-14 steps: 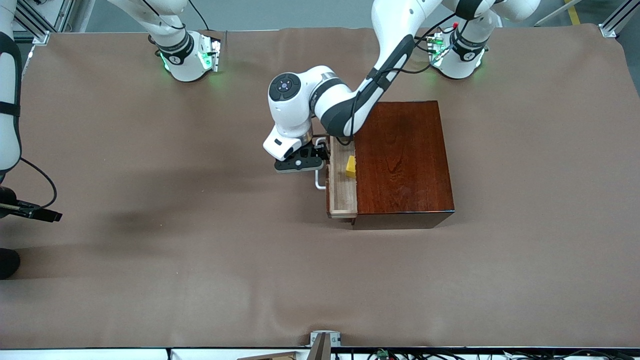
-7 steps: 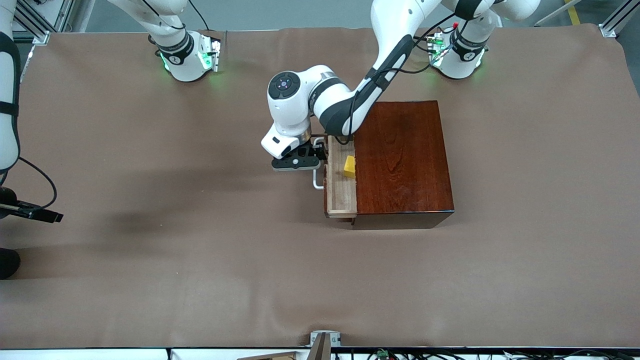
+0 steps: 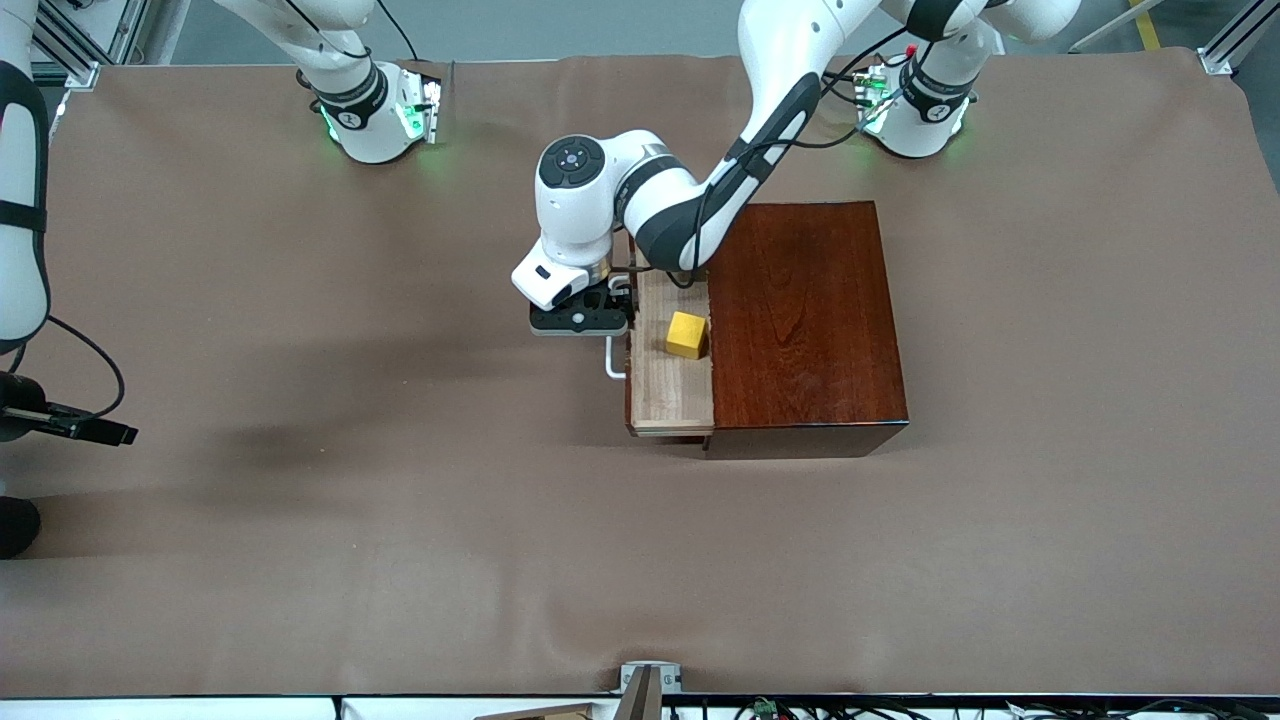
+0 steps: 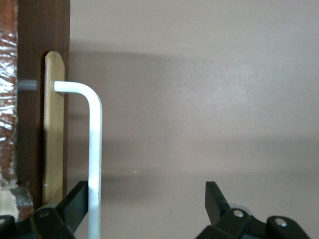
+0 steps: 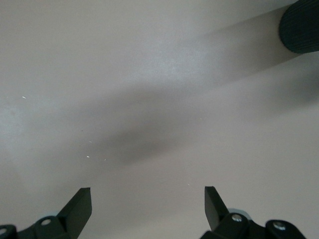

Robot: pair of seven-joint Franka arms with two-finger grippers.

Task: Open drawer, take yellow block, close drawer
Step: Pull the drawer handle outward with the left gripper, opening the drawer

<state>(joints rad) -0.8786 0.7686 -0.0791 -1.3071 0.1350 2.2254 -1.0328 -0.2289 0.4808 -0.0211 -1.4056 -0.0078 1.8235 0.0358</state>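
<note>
The dark reddish-brown wooden box (image 3: pixel 805 320) stands in the middle of the table. Its light-wood drawer (image 3: pixel 665 395) is pulled partway out toward the right arm's end. The yellow block (image 3: pixel 687 334) lies in the drawer close to the box's edge, fully uncovered. My left gripper (image 3: pixel 612 305) (image 4: pixel 147 196) is open at the white handle (image 3: pixel 612 362) (image 4: pixel 94 149), and the bar runs between the fingers, right against one of them (image 4: pixel 77 199). My right gripper (image 5: pixel 147 201) is open with nothing in it over bare cloth, and that arm waits at its end of the table.
Brown cloth (image 3: pixel 400 520) covers the whole table. The left arm's forearm (image 3: pixel 700 210) crosses above the box's corner farthest from the front camera. A dark ribbed round thing (image 5: pixel 301 25) shows at the edge of the right wrist view.
The drawer has slid farther out toward the right arm's end, with the left gripper moving along at the handle. The yellow block, half hidden before, now shows whole. The right arm barely moved.
</note>
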